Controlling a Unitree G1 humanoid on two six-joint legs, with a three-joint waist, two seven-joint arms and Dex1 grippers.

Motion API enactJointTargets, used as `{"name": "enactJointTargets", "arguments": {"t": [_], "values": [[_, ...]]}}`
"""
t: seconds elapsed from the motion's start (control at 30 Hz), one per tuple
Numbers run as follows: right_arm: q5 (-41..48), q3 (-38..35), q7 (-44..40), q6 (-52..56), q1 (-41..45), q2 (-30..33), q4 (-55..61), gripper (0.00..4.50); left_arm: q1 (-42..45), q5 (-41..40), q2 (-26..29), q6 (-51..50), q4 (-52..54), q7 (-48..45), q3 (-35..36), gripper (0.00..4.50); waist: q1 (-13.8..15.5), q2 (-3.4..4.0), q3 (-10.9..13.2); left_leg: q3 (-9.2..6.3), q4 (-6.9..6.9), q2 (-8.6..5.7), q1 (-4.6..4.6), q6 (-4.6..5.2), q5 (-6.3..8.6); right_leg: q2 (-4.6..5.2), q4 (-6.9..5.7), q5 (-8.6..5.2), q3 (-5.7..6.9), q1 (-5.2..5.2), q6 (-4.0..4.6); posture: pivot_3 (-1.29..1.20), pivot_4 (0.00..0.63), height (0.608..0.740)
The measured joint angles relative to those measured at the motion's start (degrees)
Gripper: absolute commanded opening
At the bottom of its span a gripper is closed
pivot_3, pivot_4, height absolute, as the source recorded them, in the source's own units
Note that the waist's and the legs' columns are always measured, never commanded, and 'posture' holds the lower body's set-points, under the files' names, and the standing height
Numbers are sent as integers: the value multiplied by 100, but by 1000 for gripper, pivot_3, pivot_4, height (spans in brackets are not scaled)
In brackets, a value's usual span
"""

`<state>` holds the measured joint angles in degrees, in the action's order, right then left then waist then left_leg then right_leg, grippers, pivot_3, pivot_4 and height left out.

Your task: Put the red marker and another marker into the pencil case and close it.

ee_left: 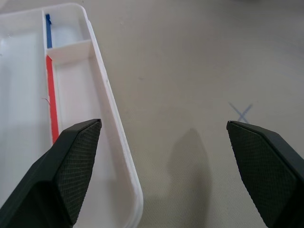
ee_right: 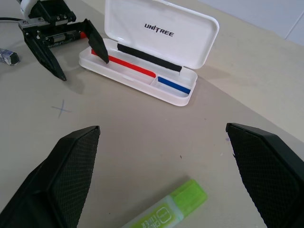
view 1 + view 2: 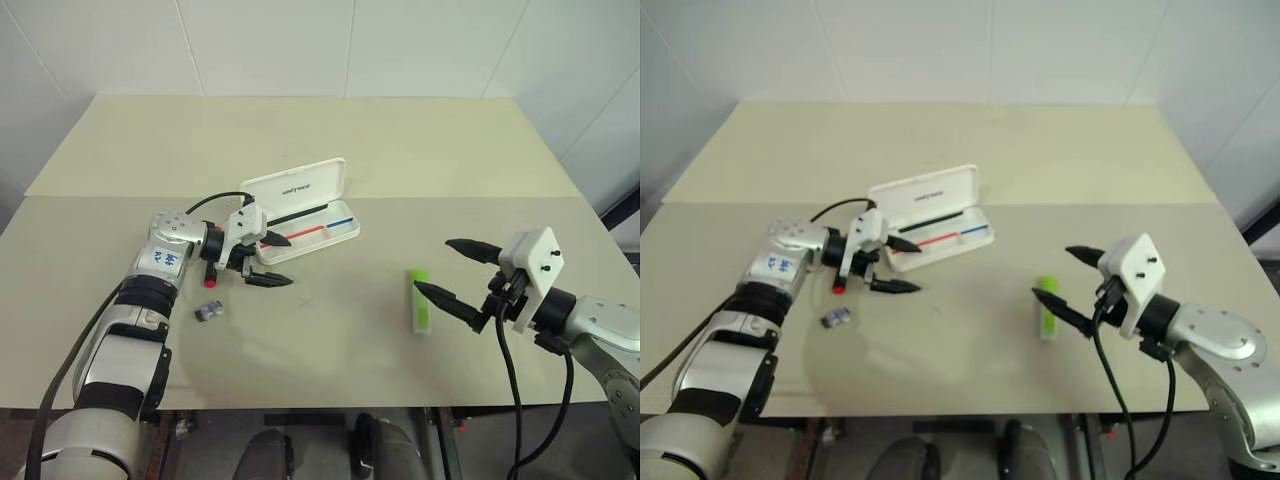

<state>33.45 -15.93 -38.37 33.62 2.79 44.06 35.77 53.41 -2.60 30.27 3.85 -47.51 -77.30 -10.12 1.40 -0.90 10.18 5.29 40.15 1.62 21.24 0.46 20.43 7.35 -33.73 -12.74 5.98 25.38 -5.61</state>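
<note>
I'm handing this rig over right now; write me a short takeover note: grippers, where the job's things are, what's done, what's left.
Left gripper: open, holds nothing, one finger over the case's tray.
Right gripper: open, holds nothing, just beside the green marker.
Pencil case: open, lid up, no marker inside.
Red marker: on the table under the left wrist, mostly hidden.
Small block: near it, not part of the job.
Done: nothing yet. Left: both markers in, then close the lid.

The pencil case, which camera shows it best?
The right wrist view: the whole pencil case lies open there, lid up, lettering readable, stripe visible. The eye views show it whole but small, with the left end effector at its end. The left wrist view catches part of the tray.
</note>
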Motion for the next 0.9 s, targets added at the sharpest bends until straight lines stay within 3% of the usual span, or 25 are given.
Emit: {"name": "enactJointTargets", "arguments": {"t": [0.1,0.53,0.9], "values": [[-2,0,35,3,-21,-2,3,4500,0,161,2,-12,-12,-5,-107,4491,0,0,0,1,0,-1,1,0,0,0,1,0,0,0,0,0,150,740],[0,-11,55,21,-45,-1,14,4500,184,781,114,18,34,629,-271,147,-10,-1,-1,1,0,1,-4,1,0,0,-2,0,-2,0,0,0,150,740],[7,-12,26,27,84,21,2,4500,217,776,92,620,-117,583,-228,13,7,-2,-1,-1,4,0,0,3,-2,2,-5,0,-1,-1,1,0,150,740]]}}
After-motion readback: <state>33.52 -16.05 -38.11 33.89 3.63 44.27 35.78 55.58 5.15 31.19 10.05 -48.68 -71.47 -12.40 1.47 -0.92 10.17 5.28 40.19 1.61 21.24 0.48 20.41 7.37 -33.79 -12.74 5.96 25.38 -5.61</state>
